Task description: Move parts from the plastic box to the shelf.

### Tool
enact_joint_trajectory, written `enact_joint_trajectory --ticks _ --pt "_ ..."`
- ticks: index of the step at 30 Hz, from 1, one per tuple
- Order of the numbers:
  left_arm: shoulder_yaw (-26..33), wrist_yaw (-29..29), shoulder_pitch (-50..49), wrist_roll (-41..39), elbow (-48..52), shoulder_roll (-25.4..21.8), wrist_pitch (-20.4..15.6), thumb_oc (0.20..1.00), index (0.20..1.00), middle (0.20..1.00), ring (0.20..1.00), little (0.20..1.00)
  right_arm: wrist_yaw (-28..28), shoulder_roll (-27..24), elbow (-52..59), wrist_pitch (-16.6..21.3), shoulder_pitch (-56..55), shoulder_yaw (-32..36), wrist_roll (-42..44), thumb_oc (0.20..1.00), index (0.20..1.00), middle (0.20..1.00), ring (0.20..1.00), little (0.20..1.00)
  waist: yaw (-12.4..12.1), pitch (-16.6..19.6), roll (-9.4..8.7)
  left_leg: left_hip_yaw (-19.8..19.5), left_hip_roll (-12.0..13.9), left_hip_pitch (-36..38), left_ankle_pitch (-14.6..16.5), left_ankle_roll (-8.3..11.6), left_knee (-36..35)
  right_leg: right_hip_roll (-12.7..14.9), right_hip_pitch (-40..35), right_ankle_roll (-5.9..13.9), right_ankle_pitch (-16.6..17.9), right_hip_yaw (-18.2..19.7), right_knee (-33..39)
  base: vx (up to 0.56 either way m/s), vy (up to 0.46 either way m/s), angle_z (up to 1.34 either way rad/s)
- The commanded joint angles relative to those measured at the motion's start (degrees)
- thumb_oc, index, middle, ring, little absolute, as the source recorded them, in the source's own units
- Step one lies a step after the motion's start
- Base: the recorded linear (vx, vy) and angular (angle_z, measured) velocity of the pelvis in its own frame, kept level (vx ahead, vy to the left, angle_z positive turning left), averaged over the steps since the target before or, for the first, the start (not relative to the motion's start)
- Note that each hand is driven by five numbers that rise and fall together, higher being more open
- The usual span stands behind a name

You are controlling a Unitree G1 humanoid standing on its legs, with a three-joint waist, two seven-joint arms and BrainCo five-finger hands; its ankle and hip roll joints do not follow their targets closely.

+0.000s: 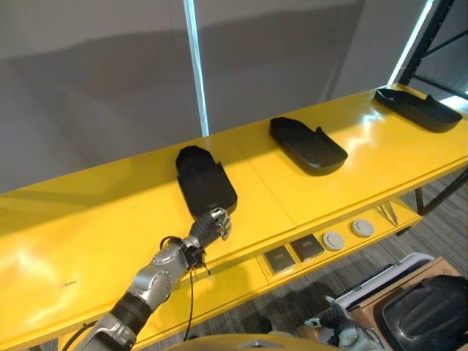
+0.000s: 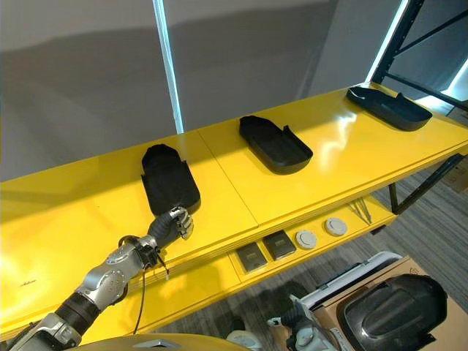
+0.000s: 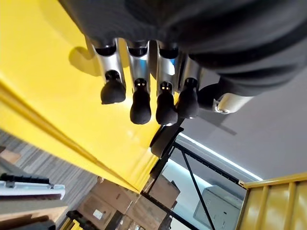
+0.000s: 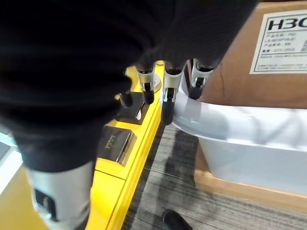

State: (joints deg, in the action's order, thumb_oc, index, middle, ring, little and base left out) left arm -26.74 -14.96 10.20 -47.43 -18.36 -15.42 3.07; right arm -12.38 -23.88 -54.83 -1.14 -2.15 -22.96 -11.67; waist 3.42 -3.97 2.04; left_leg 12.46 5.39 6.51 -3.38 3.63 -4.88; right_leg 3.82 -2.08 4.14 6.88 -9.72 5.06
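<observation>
Nearest, at the lower right, the plastic box (image 2: 351,281) sits beside a cardboard carton (image 4: 268,52), with one black moulded part (image 2: 395,311) showing in the carton. The right hand (image 4: 168,81) hangs low between the box's pale rim and the front edge of the yellow shelf (image 1: 88,219); its fingers point down, fairly straight and relaxed, holding nothing. Risk here: a descent from this spot could strike the rim or the lower shelf with its small dark boxes and round white discs, since the hand is close to both.

Farther in, the left hand (image 1: 213,223) rests at the near end of the nearest black part (image 1: 203,183) on the shelf. Its wrist view shows the fingers (image 3: 140,108) loosely bent above bare yellow surface, clasping nothing. Whether they touch the part cannot be told. Risk: a careless pull-back could catch the part's near edge and drag it toward the shelf's front lip, where it might tip off.

Beyond, a second part (image 1: 307,145) lies mid-shelf, and a third (image 1: 418,108) at the far right, near the dark rack upright (image 1: 431,36). The three lie well apart; free space remains to the left.
</observation>
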Motion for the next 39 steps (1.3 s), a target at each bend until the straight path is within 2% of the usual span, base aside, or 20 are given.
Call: enact_joint_trajectory --ticks 1,14,17,20,21,26,30,32,33,35,37,39 --pt "1.2 0.9 5.0 1.9 -3.2 0.3 -3.0 0.2 0.2 0.2 0.2 0.2 2.2 2.3 0.2 0.6 0.3 -3.2 -0.7 1.0 1.0 1.0 1.0 1.0 0.6 -1.0 -2.44 -0.8 0.5 -0.5 0.9 -1.34 -0.1 2.7 -3.0 3.66 -1.8 -0.9 -0.1 0.0 0.0 0.0" --pt "1.5 0.5 7.2 2.6 -4.5 1.0 -3.9 0.2 0.2 0.2 0.2 0.2 2.6 2.3 0.3 0.7 0.4 -3.6 -0.9 1.0 1.0 1.0 1.0 1.0 1.0 -1.2 -2.43 -0.6 0.6 -0.1 1.0 -1.38 -0.1 2.6 -3.2 3.56 -2.0 -0.7 -0.1 0.0 0.0 0.0" --pt "1.0 -1.3 7.2 2.9 -2.8 0.8 -4.2 0.2 0.2 0.2 0.2 0.2 2.5 2.4 -0.2 1.0 0.6 -3.7 -0.9 1.0 1.0 1.0 1.0 1.0 0.9 -1.3 -2.4 -0.7 0.5 -0.2 1.0 -1.42 -0.1 2.7 -3.2 3.51 -2.0 -0.7 -0.1 0.0 0.0 0.0" --pt "0.1 -3.1 6.5 2.0 4.5 -0.6 -2.9 0.206 0.206 0.206 0.206 0.206 2.2 2.2 -0.3 1.2 0.8 -3.3 -0.3 1.0 1.0 1.0 1.0 1.0 0.4 -1.7 -2.22 -1.0 0.4 -0.3 1.0 -1.41 -0.1 2.7 -3.2 3.52 -2.0 -0.7 -0.1 0.0 0.0 0.0" --pt "-0.1 -4.0 5.3 2.2 11.1 -2.3 -1.6 1.0 1.0 1.0 1.0 1.0 2.3 1.9 0.3 0.9 0.6 -2.9 0.1 1.0 1.0 1.0 1.0 1.0 0.1 -1.8 -2.03 -1.2 0.4 -0.4 0.9 -1.41 -0.1 2.7 -3.3 3.49 -2.0 -0.9 -0.1 0.0 0.0 0.0" --pt "1.2 -7.9 1.8 1.7 26.7 -6.7 0.2 1.0 1.0 1.0 1.0 1.0 2.1 1.4 0.4 1.3 0.2 -1.2 0.4 1.0 1.0 1.0 1.0 1.0 -1.0 -1.8 -1.36 -1.9 0.1 -0.8 0.7 -1.28 -0.1 2.9 -3.4 3.59 -2.1 -1.3 -0.1 -0.03 0.007 0.01" --pt "2.7 -10.1 -0.5 1.3 32.3 -8.6 -0.7 1.0 1.0 1.0 1.0 1.0 1.8 1.4 0.4 1.3 0.2 -0.4 0.7 1.0 1.0 1.0 1.0 1.0 -1.5 -1.7 -1.0 -2.1 0.1 -0.7 0.6 -1.22 -0.1 2.9 -3.5 3.45 -2.2 -1.2 -0.1 -0.05 0.024 0.02" --pt "5.3 -13.4 -2.5 -1.2 36.2 -10.3 -1.4 1.0 1.0 1.0 1.0 1.0 1.5 1.1 0.1 1.0 0.0 0.7 0.9 1.0 1.0 1.0 1.0 1.0 -2.1 -1.5 -0.85 -2.7 0.0 -0.6 0.7 -1.09 0.4 2.8 -3.5 3.31 -2.3 -0.5 -0.1 -0.09 0.115 0.02" --pt "7.5 -14.3 -4.1 -1.7 38.8 -11.3 -2.1 1.0 1.0 1.0 1.0 1.0 0.6 0.1 0.0 0.6 0.2 1.0 2.6 1.0 1.0 1.0 1.0 1.0 -3.3 -1.7 -1.02 -7.0 -1.1 -1.8 1.8 -1.32 3.3 2.9 -3.1 3.1 -1.9 1.7 -0.1 -0.13 0.171 -0.02" --pt "9.1 -14.6 -5.3 -2.5 40.2 -11.8 -2.6 1.0 1.0 1.0 1.0 1.0 -0.1 -0.8 -0.4 0.2 0.9 1.2 4.5 1.0 1.0 1.0 1.0 1.0 -4.5 -1.8 -1.2 -12.1 -3.2 -3.1 3.3 -2.09 5.6 3.1 -2.6 3.05 -1.4 4.8 -0.1 -0.11 0.15 -0.2" --pt "10.6 -15.1 -6.1 -3.3 41.5 -12.0 -1.9 1.0 1.0 1.0 1.0 1.0 -1.1 -1.5 -0.8 0.3 1.3 1.9 6.9 1.0 1.0 1.0 1.0 1.0 -5.2 -2.1 -1.17 -14.6 -4.9 -3.8 4.7 -2.87 7.2 3.5 -2.2 3.37 -0.9 7.2 -0.1 -0.1 0.167 -0.88" --pt "11.7 -16.4 -5.5 -4.5 41.9 -12.9 -0.2 1.0 1.0 1.0 1.0 1.0 -2.1 -1.8 -1.2 0.3 1.1 4.5 9.9 1.0 1.0 1.0 1.0 1.0 -4.5 -2.3 -0.81 -15.0 -5.7 -3.0 5.5 -3.74 6.4 4.6 -1.3 4.5 0.3 9.3 -0.1 -0.13 0.227 -1.12"
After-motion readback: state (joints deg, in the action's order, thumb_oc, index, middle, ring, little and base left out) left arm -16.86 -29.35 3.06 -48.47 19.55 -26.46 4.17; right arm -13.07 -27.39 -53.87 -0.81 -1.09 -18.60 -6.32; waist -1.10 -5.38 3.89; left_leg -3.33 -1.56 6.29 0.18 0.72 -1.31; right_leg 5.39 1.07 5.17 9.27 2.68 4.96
